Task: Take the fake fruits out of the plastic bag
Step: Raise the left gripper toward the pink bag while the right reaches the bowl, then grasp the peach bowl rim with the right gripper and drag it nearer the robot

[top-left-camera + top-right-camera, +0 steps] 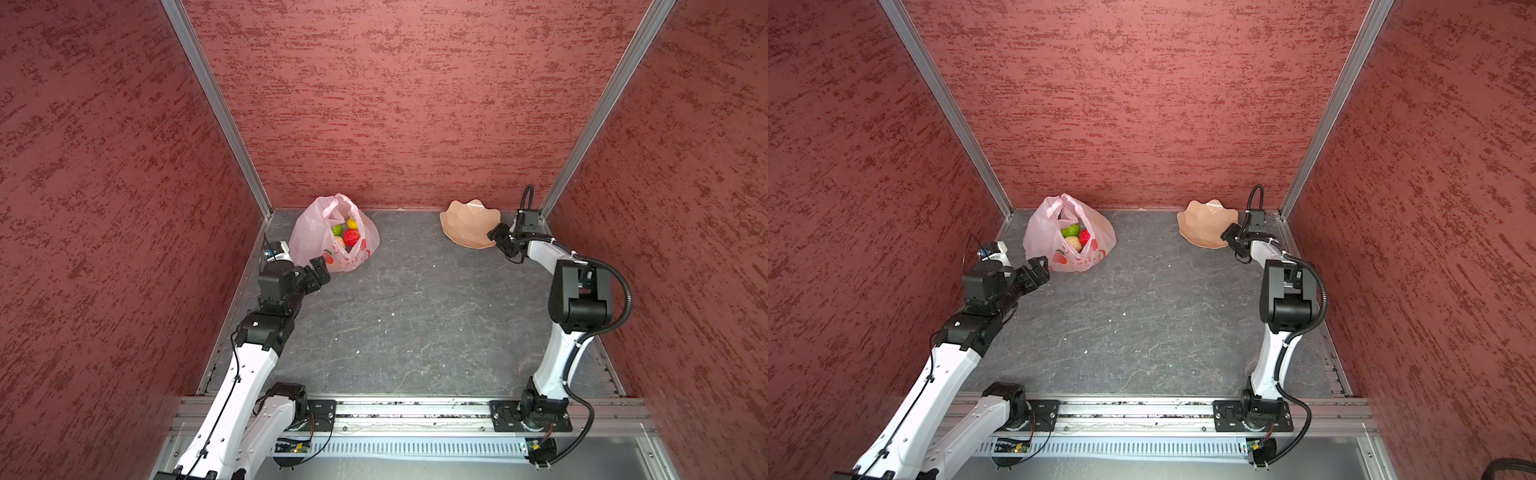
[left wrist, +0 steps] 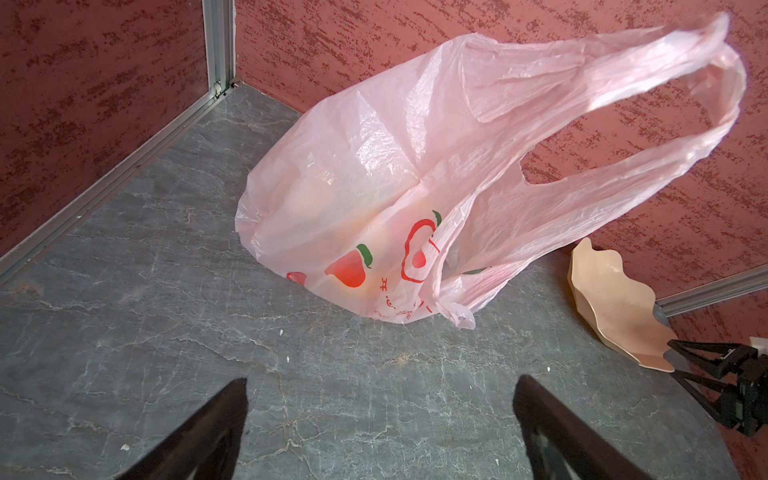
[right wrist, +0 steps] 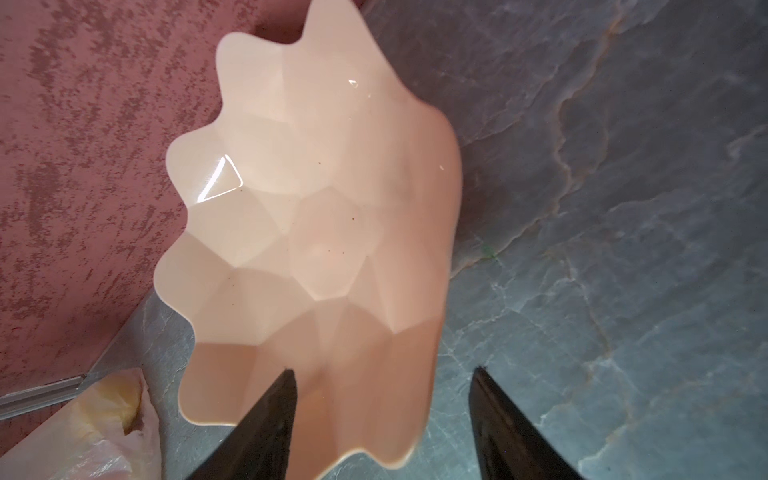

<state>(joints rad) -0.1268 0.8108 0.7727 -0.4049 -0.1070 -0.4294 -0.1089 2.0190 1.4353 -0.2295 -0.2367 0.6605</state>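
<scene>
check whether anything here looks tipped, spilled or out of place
The peach bowl by the back wall looks tilted up rather than lying flat, with the closing right gripper straddling its rim. The plastic bag slumps, but the fake fruits sit inside it; nothing has spilled.

In both top views we look steeply down from high at the front onto the whole table [image 1: 415, 316]. Our left wrist camera faces the plastic bag [image 2: 374, 166] from nearby; the right sits close over the bowl [image 3: 332, 208].
</scene>
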